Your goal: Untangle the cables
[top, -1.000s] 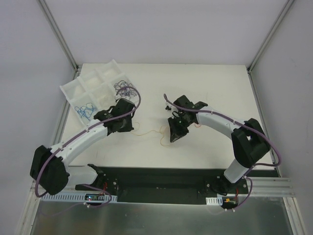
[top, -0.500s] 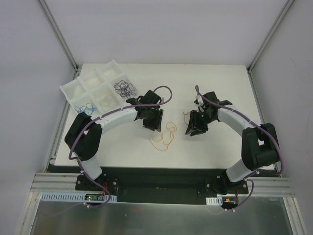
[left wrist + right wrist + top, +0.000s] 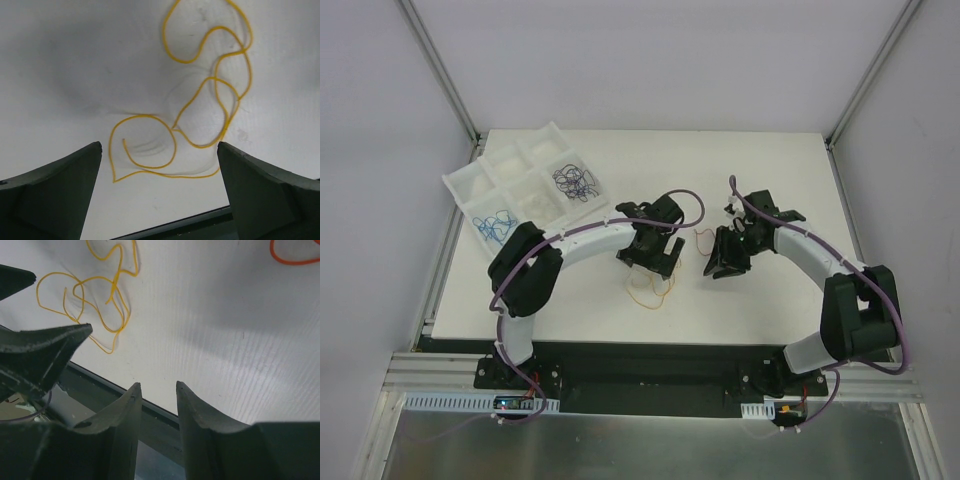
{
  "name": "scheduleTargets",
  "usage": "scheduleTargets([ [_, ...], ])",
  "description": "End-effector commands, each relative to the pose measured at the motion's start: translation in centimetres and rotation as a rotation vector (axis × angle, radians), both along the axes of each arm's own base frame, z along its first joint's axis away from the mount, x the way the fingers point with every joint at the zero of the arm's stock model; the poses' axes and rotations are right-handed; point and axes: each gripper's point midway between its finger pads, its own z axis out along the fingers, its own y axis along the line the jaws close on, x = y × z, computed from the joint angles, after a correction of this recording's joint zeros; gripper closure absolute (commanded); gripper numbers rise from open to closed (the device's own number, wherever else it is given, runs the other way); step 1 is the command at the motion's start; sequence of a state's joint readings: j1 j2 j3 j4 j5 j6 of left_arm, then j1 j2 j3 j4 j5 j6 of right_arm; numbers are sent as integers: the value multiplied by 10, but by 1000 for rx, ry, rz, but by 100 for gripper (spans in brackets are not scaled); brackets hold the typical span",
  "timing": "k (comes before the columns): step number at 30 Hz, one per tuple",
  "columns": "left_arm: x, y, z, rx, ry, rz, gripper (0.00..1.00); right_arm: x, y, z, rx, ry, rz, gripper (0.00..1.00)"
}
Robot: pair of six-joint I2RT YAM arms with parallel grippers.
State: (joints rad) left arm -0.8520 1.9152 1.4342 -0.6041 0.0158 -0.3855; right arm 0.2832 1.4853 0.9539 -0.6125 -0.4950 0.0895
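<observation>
With the left gripper (image 3: 159,165) spread wide and empty right over the looped yellow cable (image 3: 173,128), and the right gripper (image 3: 157,387) ajar, holding nothing, beside it, a careless pinch could catch two crossed strands and tighten the tangle.

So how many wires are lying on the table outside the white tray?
2. A curly yellow wire lies toward the front middle; an orange wire lies just behind it, to its right. Others may be hidden under the arms.
</observation>
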Motion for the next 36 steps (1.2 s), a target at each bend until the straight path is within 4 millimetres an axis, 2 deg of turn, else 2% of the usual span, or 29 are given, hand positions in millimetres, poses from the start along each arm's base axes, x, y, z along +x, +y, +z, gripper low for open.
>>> scheduleTargets([
  [1,6,41,3,191,-41,128,1,-1,2,8,41,-19,-7,64],
  [3,6,44,-1,205,-35,134,1,-2,3,8,47,-17,-9,64],
  [9,8,26,-9,167,20,118,1,-3,3,7,53,-21,-9,65],
  [13,8,19,-21,171,55,90,11,-4,2,5,54,-18,-11,66],
  [16,8,17,-29,183,70,79,32,-4,2,5,54,-20,-13,67],
  [19,8,17,-31,186,73,68,65,-4,1,6,56,-26,-14,67],
  [20,8,16,-29,182,67,61,73,-4,1,7,55,-28,-15,68],
  [21,9,17,-25,178,58,60,84,-5,1,7,55,-28,-15,68],
  [23,13,21,-14,177,18,62,99,-6,0,7,55,-28,-15,68],
  [27,24,26,19,140,-73,69,100,-5,-1,9,47,-38,-15,68],
  [31,41,31,61,56,-155,90,100,-4,-1,10,44,-36,-15,69],
  [36,79,61,126,-47,-284,188,100,-4,-1,8,43,-28,-12,69],
])
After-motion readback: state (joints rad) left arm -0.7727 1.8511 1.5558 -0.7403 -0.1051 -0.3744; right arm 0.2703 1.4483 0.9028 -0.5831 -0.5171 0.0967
